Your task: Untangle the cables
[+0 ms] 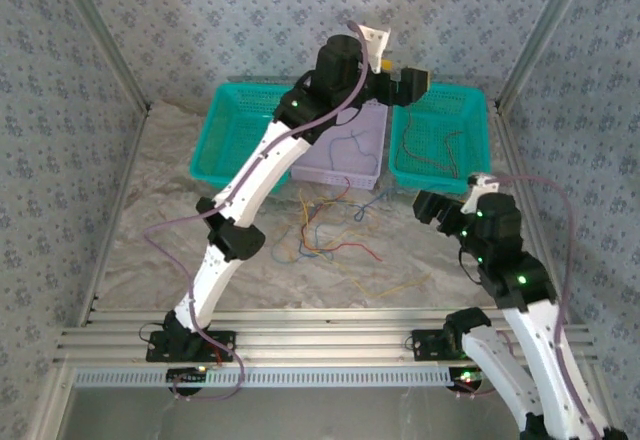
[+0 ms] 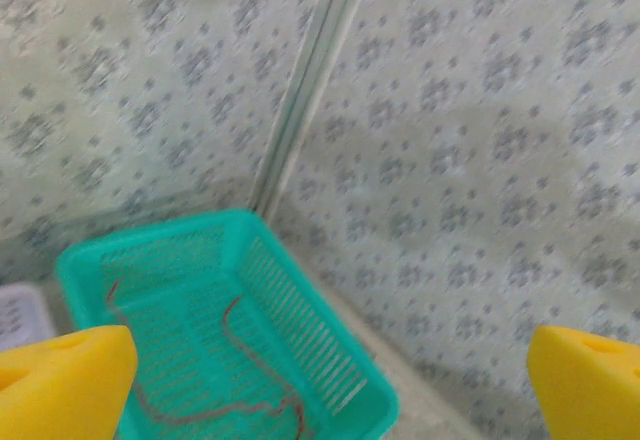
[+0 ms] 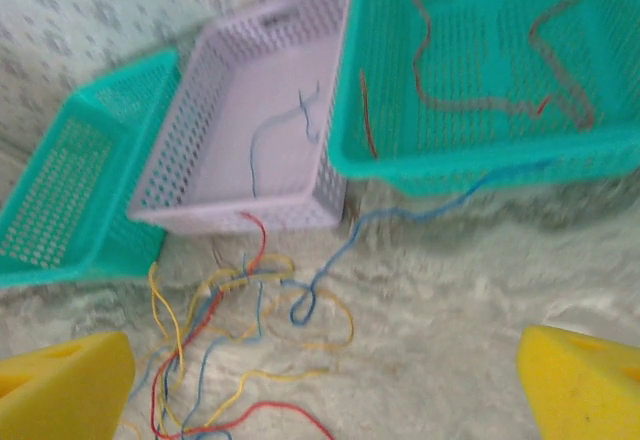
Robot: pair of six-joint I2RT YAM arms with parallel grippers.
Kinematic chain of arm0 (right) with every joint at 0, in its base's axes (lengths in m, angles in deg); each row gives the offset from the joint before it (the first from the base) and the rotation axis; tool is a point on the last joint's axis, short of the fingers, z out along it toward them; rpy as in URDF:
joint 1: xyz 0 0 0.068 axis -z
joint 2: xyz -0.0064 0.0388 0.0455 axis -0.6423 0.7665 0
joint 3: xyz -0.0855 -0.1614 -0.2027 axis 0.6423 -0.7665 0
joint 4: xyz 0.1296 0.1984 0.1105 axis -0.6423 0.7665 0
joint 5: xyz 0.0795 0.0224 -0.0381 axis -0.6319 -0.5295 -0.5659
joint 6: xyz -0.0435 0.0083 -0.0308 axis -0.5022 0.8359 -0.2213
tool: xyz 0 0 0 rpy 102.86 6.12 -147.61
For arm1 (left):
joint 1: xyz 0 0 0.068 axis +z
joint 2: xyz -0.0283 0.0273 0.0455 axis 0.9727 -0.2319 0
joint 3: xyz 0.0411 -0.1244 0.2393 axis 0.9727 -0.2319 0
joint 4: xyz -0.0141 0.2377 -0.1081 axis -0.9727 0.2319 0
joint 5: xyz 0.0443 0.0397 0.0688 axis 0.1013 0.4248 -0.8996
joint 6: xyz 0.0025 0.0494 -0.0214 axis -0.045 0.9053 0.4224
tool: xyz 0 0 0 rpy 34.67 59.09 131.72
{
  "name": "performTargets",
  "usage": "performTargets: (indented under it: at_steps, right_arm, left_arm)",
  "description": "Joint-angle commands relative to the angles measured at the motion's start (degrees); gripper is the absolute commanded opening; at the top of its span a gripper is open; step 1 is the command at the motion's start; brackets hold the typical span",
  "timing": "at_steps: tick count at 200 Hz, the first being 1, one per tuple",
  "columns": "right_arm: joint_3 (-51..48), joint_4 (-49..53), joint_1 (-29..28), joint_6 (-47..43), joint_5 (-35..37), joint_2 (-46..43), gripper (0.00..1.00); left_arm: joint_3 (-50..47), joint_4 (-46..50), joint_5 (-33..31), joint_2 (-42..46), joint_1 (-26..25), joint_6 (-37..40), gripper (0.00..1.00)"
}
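Right wrist view: the cables [image 3: 215, 330] lie in a loose tangle on the table [image 3: 450, 290], just in front of the lavender basket [image 3: 250, 80]. Yellow, red and blue strands cross one another. One blue strand [image 3: 420, 210] runs out of the heap toward the right teal basket [image 3: 480, 160]. A single blue cable lies inside the lavender basket, and reddish ones lie inside the right teal basket.

Assessment: the cables look thin, limp and very light. Any pull is likely to drag neighbouring strands along. The soundest hold appears to be a free end or an outlying loop, such as the blue strand clear of the knot.

The left arm [image 1: 250, 190] is stretched far forward and raised over the baskets. The left claw [image 2: 330, 370] stands fully apart with nothing between its fingers, above the right teal basket. The right arm [image 1: 510, 280] is folded at the right side. The right claw [image 3: 320, 385] is likewise spread wide and holds nothing, looking down on the tangle.
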Motion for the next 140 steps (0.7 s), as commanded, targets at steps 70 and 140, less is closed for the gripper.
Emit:
performTargets:
  at_steps: [70, 140]
  right_arm:
    - [-9.27, -16.8, -11.06, 2.8, -2.24, 17.17, 0.99]
    - [-10.87, -18.81, -27.26, -1.37, -6.67, 26.77, 0.94]
  left_arm:
    - [-69.28, -12.45, -11.84, 39.33, 0.66, 1.21, 1.0]
    - [-100.76, -11.42, -15.3, 60.55, 3.13, -7.23, 1.0]
